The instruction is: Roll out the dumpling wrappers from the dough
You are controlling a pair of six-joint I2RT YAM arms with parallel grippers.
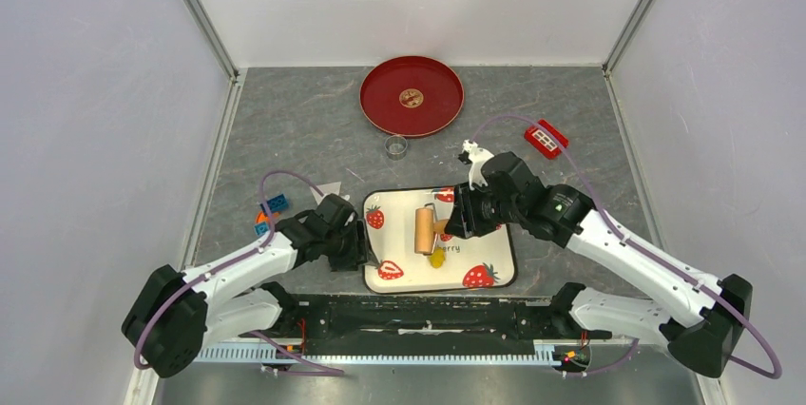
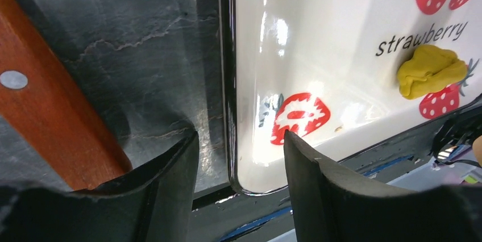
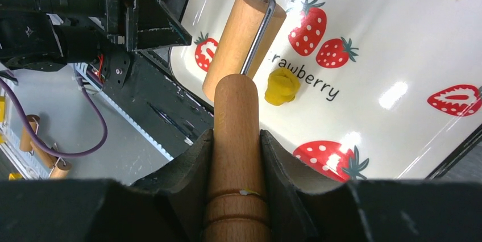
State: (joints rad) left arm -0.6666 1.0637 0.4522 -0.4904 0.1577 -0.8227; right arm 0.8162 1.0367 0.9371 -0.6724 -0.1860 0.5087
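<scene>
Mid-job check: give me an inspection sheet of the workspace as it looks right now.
Surface: grey table, with a white strawberry tray at the near edge.
Job's things: yellow dough lump on the tray beside the rolling pin, contact unclear; no wrapper on the red plate.
Clutter: metal ring, red toy, blue blocks, wooden handle by the left gripper.
Grippers: left gripper open, astride the tray's left rim; right gripper shut on the rolling pin's handle.
Cables: purple cable on the left arm, another on the right.
Surroundings: white walls on three sides.
</scene>
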